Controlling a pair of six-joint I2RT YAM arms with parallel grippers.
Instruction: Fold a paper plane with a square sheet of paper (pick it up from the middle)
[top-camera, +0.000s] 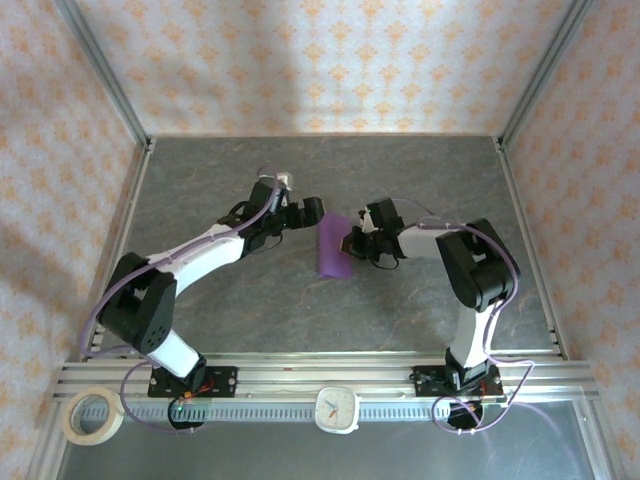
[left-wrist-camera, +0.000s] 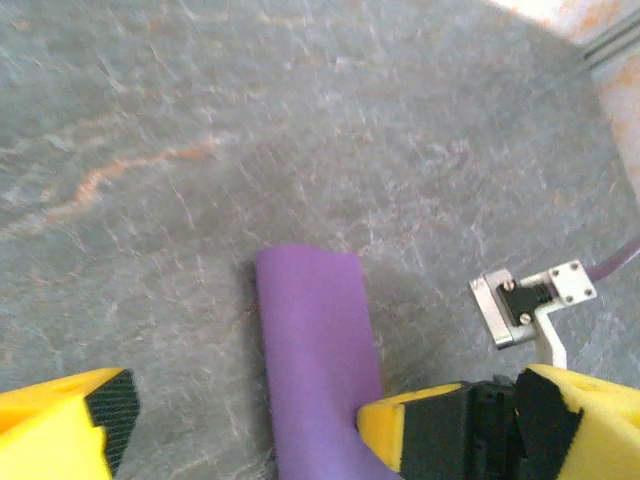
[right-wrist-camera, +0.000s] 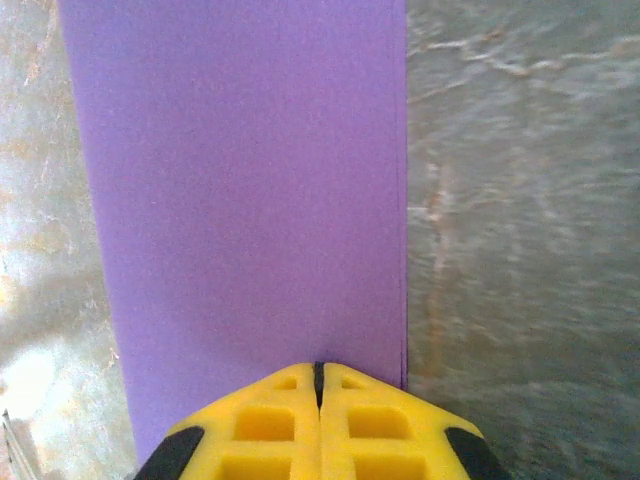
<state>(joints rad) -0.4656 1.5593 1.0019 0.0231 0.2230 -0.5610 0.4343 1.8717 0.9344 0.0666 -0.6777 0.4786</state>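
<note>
While you line up the next fold, note that the square sheet of paper (top-camera: 333, 250) is already doubled into a long narrow strip. It lies flat on the surface (top-camera: 200, 180) between the two arms. Its long axis runs from the arm bases toward the far wall, leaning slightly left at the far end.

Your right tool (right-wrist-camera: 320, 400) is pressed together and comes in from the strip's right side, tip down on the paper beside the edge where stacked layers show. It looks like a hold-down rather than a pinch, though you cannot tell whether a layer is caught.

Your left tool (top-camera: 312, 212) is spread wide and holds nothing. It sits at the strip's far left end. In its wrist view the strip runs lengthwise away from the gap, close against one yellow finger (left-wrist-camera: 450, 435) and well apart from the other.

So the paper lies right of the left tool and left of the right one, and the right is nearer.

The paper is thin, matte and purple, with crisp straight edges. The surface is grey and stone-veined, probably slick enough for the strip to slide.
</note>
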